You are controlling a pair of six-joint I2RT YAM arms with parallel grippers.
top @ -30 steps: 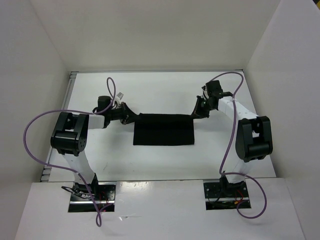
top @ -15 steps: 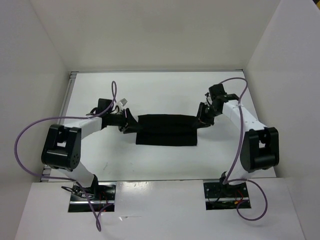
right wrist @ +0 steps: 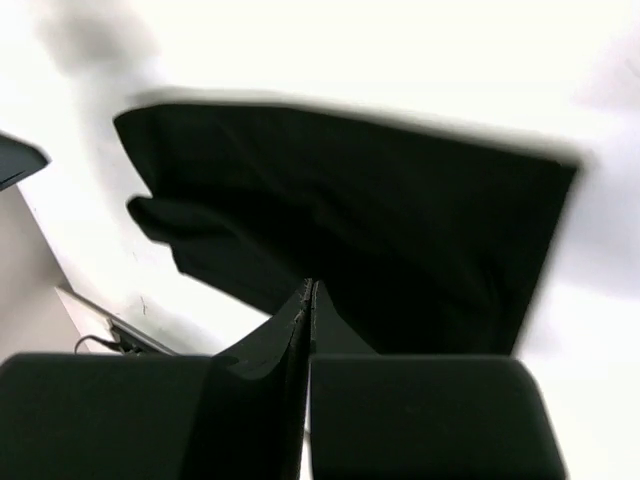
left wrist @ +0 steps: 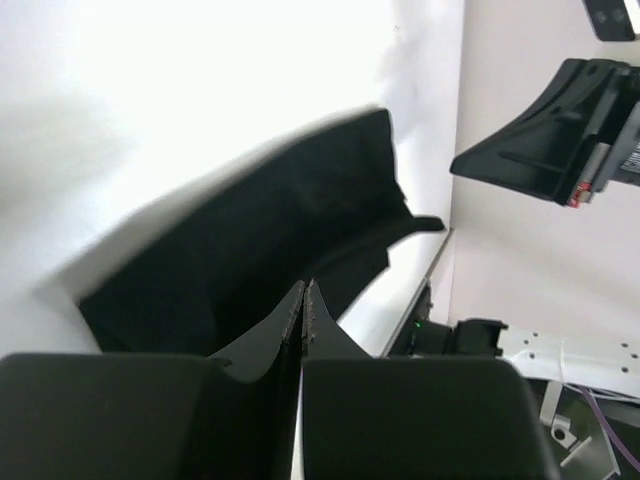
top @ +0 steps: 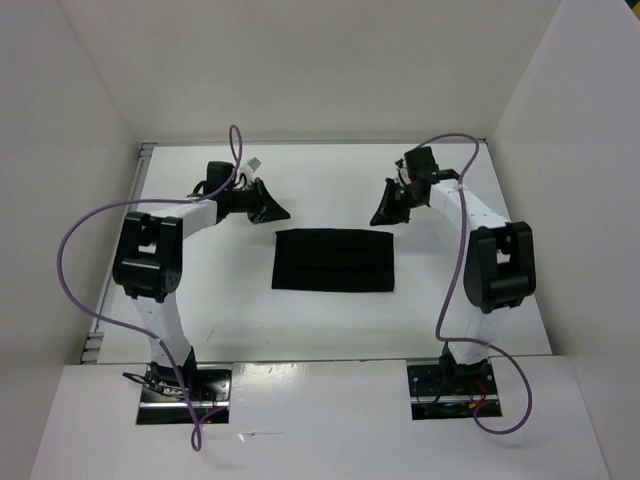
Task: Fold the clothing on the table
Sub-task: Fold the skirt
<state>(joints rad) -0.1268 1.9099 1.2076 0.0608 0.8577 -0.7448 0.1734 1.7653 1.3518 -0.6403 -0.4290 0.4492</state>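
1. Clothing (top: 333, 261) is seen as a flat black folded rectangle near the middle of the table (top: 330, 180), with layered edges visible along one side.
2. Its far corners are flanked by the left gripper (top: 279, 212) and the right gripper (top: 379, 218), both kept apart from the fabric.
3. Both pairs of jaws are pressed together, with nothing held.
4. The garment's outline is blurred in the right wrist view.

Plain black clothing (top: 333, 261) on matte white table (top: 330, 180); purple cables (top: 459, 260).
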